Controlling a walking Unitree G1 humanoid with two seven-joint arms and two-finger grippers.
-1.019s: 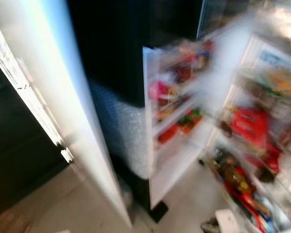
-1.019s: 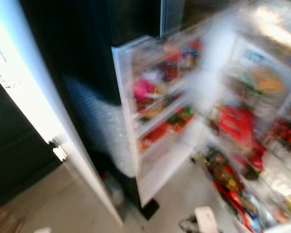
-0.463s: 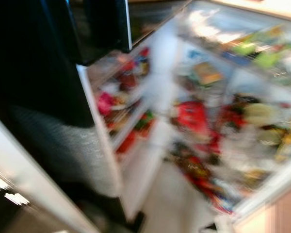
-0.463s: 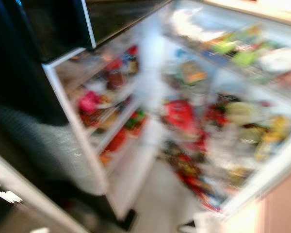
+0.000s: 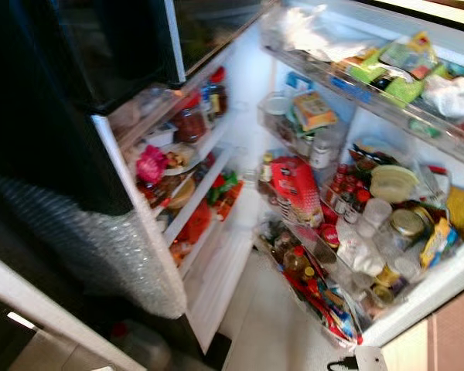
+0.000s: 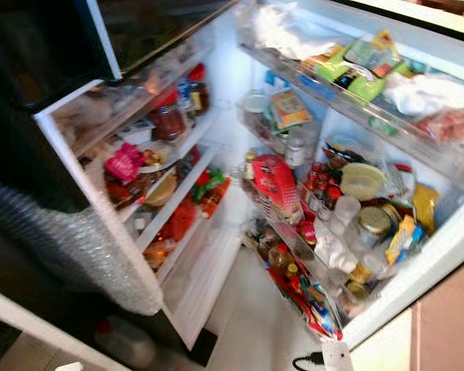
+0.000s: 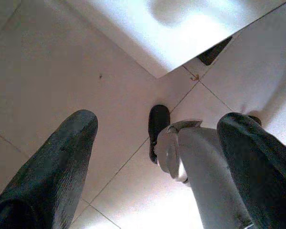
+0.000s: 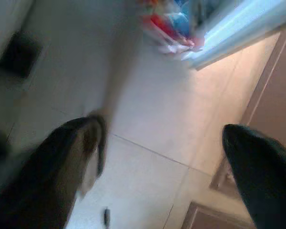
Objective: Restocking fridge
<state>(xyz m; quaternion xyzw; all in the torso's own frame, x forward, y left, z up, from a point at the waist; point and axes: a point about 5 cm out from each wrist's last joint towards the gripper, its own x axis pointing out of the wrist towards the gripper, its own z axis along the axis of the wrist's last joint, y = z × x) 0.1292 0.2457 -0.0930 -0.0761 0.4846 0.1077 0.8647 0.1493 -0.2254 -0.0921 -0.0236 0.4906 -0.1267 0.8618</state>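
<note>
White-lined fridge (image 5: 251, 85), standing open before the robot, interior lit and crowded.

Main compartment: open on the left, shelves stocked. A red-lidded jar (image 5: 190, 122) stands on an upper shelf; a pink packet (image 5: 151, 164) sits on the same shelf; orange and green packs (image 5: 220, 193) lie lower. Outer side of the fridge is black, with a sheet of bubble wrap (image 5: 100, 247) over its lower part. Contents behind the shelf rails are partly cut off and hard to name.

Open door: top shelf holds green-and-yellow packets (image 5: 394, 66) and a pale crumpled bag (image 5: 456, 97), the latter cut by the frame edge. Middle shelf carries a red carton (image 5: 298, 189), a cream bowl (image 5: 393, 184), a gold-lidded jar (image 5: 407, 224) and clear plastic cups (image 5: 371, 216). Bottom shelf (image 5: 317, 297) is packed with bottles and wrappers too jumbled to sort.

Floor (image 6: 247, 332): pale tile. A white power strip (image 6: 334, 357) lies at the fridge's foot, half out of frame.

Left gripper (image 7: 157, 143): hanging low over the tiles, fingers (image 7: 62, 157) spread wide, empty; the robot's own foot (image 7: 158, 125) shows between them.

Right gripper (image 8: 167, 157): likewise low above the floor, blurred, fingers (image 8: 257, 167) spread apart, holding nothing; the door's bright wrappers (image 8: 169, 24) appear beyond.
</note>
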